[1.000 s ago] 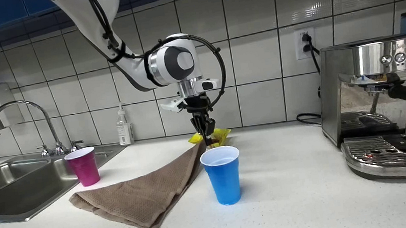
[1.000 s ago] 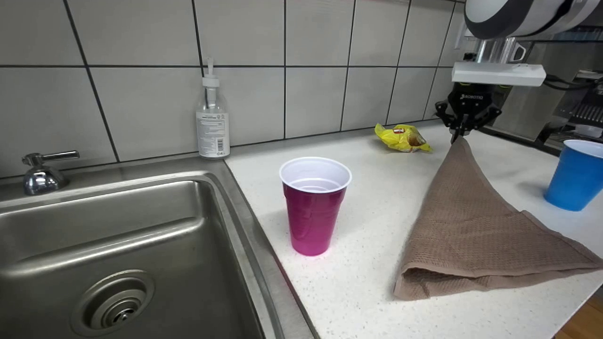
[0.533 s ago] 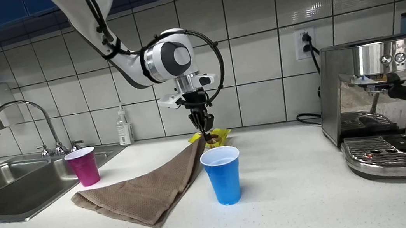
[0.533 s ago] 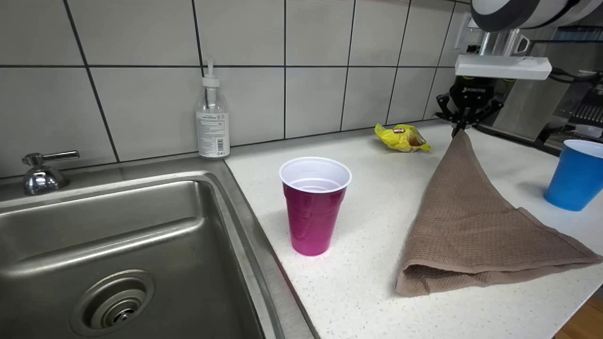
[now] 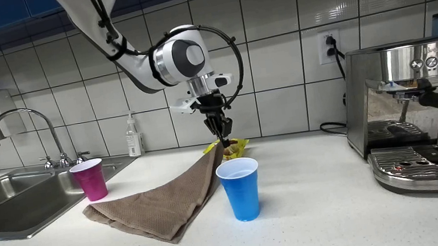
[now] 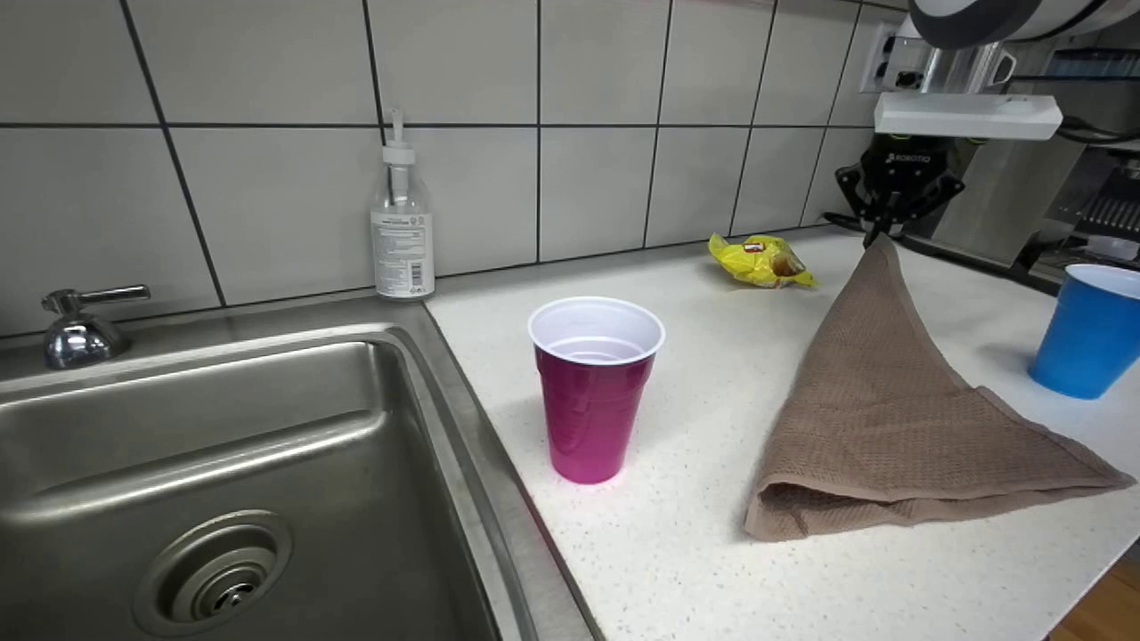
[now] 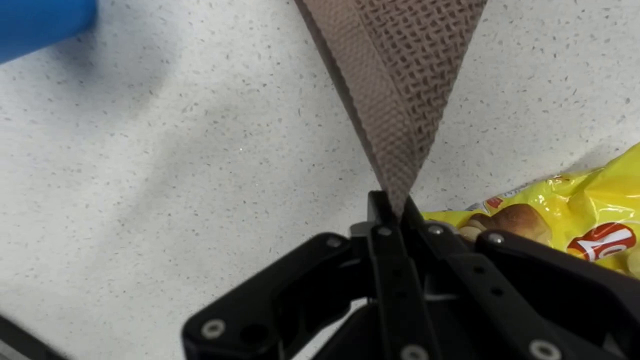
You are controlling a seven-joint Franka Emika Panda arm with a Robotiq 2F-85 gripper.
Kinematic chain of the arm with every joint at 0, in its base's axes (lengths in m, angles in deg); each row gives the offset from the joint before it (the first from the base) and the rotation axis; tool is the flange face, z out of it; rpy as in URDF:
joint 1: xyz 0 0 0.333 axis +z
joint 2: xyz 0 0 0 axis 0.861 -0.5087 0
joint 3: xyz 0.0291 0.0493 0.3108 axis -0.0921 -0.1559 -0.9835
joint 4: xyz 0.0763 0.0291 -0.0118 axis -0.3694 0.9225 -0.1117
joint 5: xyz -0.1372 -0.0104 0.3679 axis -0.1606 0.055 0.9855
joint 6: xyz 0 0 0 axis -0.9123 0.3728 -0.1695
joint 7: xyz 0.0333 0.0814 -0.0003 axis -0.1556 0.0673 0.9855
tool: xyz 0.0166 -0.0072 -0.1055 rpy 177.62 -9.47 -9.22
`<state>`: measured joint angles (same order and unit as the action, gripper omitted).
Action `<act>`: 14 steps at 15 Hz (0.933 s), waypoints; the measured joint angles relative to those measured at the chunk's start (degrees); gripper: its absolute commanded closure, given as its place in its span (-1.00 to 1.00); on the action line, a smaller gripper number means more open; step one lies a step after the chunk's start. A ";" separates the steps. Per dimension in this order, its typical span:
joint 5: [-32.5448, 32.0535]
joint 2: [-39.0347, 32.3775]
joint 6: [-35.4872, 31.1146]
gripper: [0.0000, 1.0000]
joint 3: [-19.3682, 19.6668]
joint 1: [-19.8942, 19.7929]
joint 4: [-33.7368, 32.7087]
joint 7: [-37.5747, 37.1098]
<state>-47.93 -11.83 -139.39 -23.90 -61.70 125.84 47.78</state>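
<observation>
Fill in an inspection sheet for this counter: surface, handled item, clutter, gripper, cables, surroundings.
Surface: white speckled counter.
Handled item: brown towel, one end raised to a point, the rest lying on the counter.
Clutter: magenta cup and blue cup, both upright; crumpled yellow packet near the tiled wall.
Gripper: shut on the towel's raised end.
Cables: black cable strapped along the robot arm; power cord plugged into a wall outlet.
Surroundings: sink, pump bottle, espresso machine.

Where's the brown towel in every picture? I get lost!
In an exterior view: the brown towel lies low, mostly left of middle.
In an exterior view: brown towel, right side.
In the wrist view: brown towel, top middle, tip in the gripper.
Shared landmark: the blue cup, in all three.
</observation>
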 measured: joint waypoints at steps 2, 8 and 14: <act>-0.56 0.35 -0.54 0.97 0.00 0.22 0.45 -0.19; -2.53 2.52 -0.58 0.97 0.01 1.55 2.19 -1.91; -4.17 6.38 -0.58 0.97 -0.02 2.38 5.29 -2.14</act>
<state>-52.10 -5.45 -139.97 -23.92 -59.32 131.13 45.63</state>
